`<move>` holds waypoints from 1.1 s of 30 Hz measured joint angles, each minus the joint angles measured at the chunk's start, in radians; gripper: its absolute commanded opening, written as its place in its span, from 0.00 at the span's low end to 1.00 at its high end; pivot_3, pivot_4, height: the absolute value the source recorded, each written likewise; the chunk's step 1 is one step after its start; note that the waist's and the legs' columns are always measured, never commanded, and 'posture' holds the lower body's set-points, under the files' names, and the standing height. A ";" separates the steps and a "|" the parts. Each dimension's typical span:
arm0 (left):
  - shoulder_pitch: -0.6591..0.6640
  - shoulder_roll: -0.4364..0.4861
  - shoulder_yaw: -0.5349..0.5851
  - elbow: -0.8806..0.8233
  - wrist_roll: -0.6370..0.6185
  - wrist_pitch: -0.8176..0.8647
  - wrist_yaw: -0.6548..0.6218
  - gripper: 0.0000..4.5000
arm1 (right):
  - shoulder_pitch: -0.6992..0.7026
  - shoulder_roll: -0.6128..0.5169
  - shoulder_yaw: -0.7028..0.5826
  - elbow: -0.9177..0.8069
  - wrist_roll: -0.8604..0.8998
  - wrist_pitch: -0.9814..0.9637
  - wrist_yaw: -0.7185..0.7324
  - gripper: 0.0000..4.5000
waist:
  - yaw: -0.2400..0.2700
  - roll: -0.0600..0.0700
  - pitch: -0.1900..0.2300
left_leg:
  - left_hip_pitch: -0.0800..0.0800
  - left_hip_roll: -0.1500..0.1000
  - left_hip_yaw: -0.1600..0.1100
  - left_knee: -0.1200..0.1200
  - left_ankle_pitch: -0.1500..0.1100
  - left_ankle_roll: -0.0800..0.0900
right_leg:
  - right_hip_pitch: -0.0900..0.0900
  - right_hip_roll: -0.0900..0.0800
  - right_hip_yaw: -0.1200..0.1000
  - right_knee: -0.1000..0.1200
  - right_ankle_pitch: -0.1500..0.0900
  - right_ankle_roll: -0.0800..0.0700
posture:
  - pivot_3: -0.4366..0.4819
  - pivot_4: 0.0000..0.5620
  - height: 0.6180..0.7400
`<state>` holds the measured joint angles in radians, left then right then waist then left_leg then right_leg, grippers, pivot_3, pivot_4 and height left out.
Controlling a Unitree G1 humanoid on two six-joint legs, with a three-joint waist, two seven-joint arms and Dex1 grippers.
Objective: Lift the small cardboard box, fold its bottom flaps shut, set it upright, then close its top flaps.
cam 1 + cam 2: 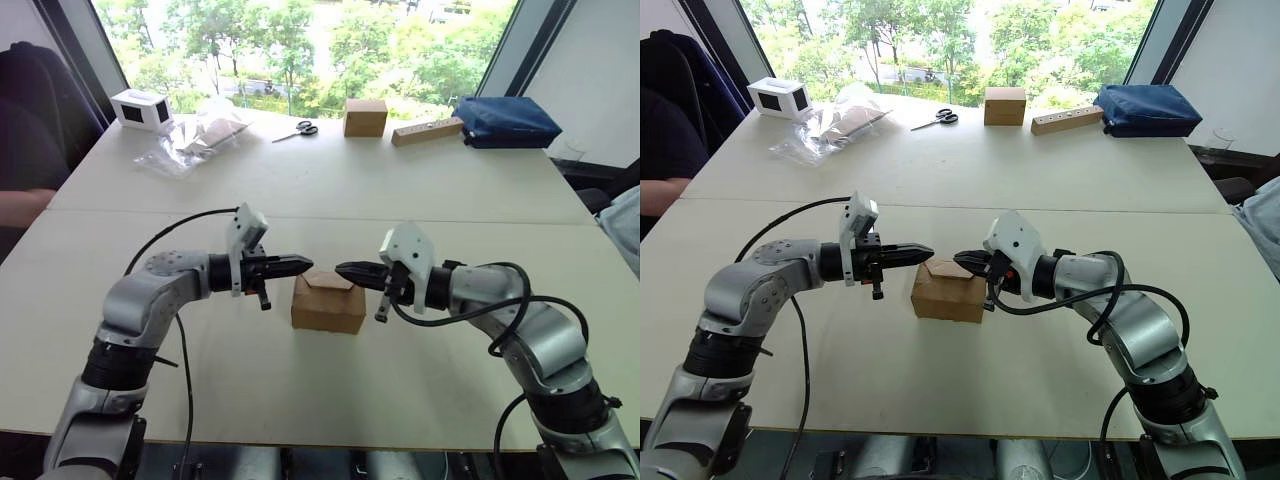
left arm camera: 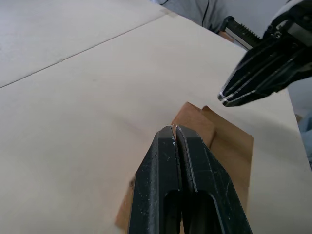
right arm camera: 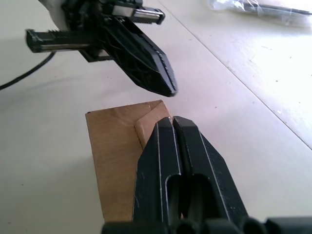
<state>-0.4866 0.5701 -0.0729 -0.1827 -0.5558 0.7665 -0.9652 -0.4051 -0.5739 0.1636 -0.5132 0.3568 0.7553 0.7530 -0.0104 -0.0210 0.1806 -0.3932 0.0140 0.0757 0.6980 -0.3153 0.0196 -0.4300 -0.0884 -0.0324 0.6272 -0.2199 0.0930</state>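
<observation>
Left gripper (image 1: 308, 264): fingers pressed together, holding nothing, tip poised just above the left top edge of the small cardboard box (image 1: 328, 303).
Right gripper (image 1: 342, 269): fingers likewise pressed together, empty, tip over the box's right top edge, pointing at the left gripper across a narrow gap.
Small cardboard box: upright on the near half of the table (image 1: 300, 190), between the two arms, top flaps folded down.
Far edge, left to right: white box (image 1: 141, 109), clear plastic bag (image 1: 200, 137), scissors (image 1: 298, 130), tan cardboard cube (image 1: 365, 117), long tan block (image 1: 427, 131), blue bag (image 1: 505, 121).
</observation>
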 measured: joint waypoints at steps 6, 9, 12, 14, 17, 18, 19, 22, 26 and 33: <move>0.019 -0.018 -0.056 -0.003 0.038 -0.033 0.014 0.01 | 0.011 -0.004 0.051 0.021 -0.031 -0.029 0.001 0.00 | 0.001 0.000 0.000 | 0.000 0.000 0.000 0.000 0.000 0.000 | 0.000 0.000 0.000 0.000 0.000 0.000 | 0.48 0.27 1.00; 0.019 -0.023 -0.094 -0.008 0.069 -0.061 0.014 0.01 | 0.020 -0.023 0.070 0.032 -0.052 -0.044 0.001 0.00 | 0.001 0.000 0.000 | 0.000 0.000 0.000 0.000 0.000 0.000 | 0.000 0.000 0.000 0.000 0.000 0.000 | 0.48 0.27 1.00; 0.019 -0.023 -0.115 -0.009 0.100 -0.096 0.011 0.01 | 0.026 -0.046 0.092 0.044 -0.082 -0.054 0.003 0.00 | 0.001 0.000 0.000 | 0.000 0.000 0.000 0.000 0.000 0.000 | 0.000 0.000 0.000 0.000 0.000 -0.001 | 0.48 0.27 1.00; 0.019 -0.023 -0.126 -0.007 0.115 -0.114 0.009 0.01 | 0.027 -0.046 0.100 0.045 -0.091 -0.063 0.003 0.00 | 0.001 0.000 0.000 | 0.000 0.000 0.000 0.000 0.000 0.000 | 0.000 0.000 0.000 0.000 0.000 -0.001 | 0.48 0.27 1.00; 0.019 -0.023 -0.135 -0.004 0.128 -0.129 0.005 0.01 | 0.027 -0.046 0.106 0.045 -0.103 -0.067 0.002 0.00 | 0.001 0.000 0.000 | 0.000 0.000 0.000 0.000 0.000 0.000 | 0.000 0.000 0.000 0.000 0.000 -0.001 | 0.48 0.27 1.00; 0.019 -0.023 -0.136 -0.001 0.130 -0.133 0.003 0.01 | 0.027 -0.045 0.107 0.045 -0.107 -0.069 0.002 0.00 | 0.001 0.000 0.000 | 0.000 0.000 0.000 0.000 0.000 0.000 | 0.000 0.000 0.000 0.000 0.000 -0.001 | 0.48 0.27 1.00; 0.019 -0.023 -0.138 0.004 0.131 -0.140 0.002 0.01 | 0.027 -0.045 0.109 0.045 -0.111 -0.071 0.002 0.00 | 0.001 0.000 0.000 | 0.000 0.000 0.000 0.000 0.000 0.000 | 0.000 0.000 0.000 0.000 0.000 -0.001 | 0.48 0.27 1.00; 0.019 -0.024 -0.138 0.008 0.132 -0.146 -0.003 0.01 | 0.027 -0.045 0.114 0.047 -0.120 -0.079 0.002 0.00 | 0.001 0.000 0.000 | 0.000 0.000 0.000 0.000 0.000 0.000 | 0.000 0.000 0.000 0.000 0.000 -0.001 | 0.48 0.27 1.00; 0.019 -0.024 -0.136 0.012 0.129 -0.148 -0.007 0.01 | 0.027 -0.044 0.113 0.050 -0.124 -0.086 0.007 0.00 | 0.001 0.000 0.000 | 0.000 0.000 0.000 0.000 0.000 0.000 | 0.000 0.000 0.000 0.000 0.000 -0.001 | 0.48 0.27 1.00; 0.031 -0.030 0.079 -0.052 -0.011 -0.072 0.079 0.01 | 0.065 0.053 -0.018 0.047 -0.055 -0.172 -0.040 0.00 | -0.001 0.000 0.000 | 0.000 0.001 0.000 0.000 0.000 0.000 | 0.000 0.000 0.000 0.000 0.000 0.000 | 0.48 0.27 1.00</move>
<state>-0.4554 0.5400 0.0057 -0.2343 -0.5664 0.6950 -0.8860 -0.3402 -0.5212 0.1454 -0.4665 0.3016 0.5836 0.7133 -0.0110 -0.0212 0.1811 -0.3935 0.0149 0.0755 0.6978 -0.3154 0.0197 -0.4303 -0.0882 -0.0325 0.6268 -0.2198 0.0932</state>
